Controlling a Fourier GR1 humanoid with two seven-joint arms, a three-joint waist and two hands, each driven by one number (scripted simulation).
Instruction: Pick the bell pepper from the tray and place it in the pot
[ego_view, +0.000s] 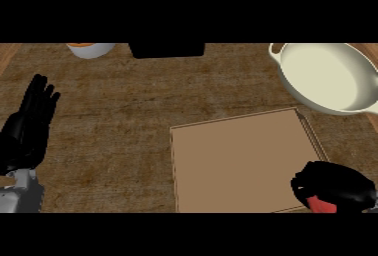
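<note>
R hand sits at the lower-right corner of the view, fingers curled round the pepper. Only a red sliver shows under the black fingers, so most of the pepper is hidden. It's in the hand's grasp, prob. because the pick step is done or nearly so; can't tell if it's lifted clear or touching the tray.

Tray lies just left of and under that hand: flat brown board w/ a thin raised rim, nothing else on it in view. The hand is over its near-right corner, which fits a pepper that lay at that edge.

Pot is well beyond the R hand, up and slightly right, cream inside, open and bare, its rim just past the tray's far corner. Placed there it gives a short straight carry: lift, move fwd over the rim, let go. Risk, I'd judge: clipping the near rim if carried low.

L hand is far across the counter at the left edge, fingers straight and up, resting, no part in this.

At the far edge, well off from both hands: a white bowl and a black box, both cut off by the view.
</note>
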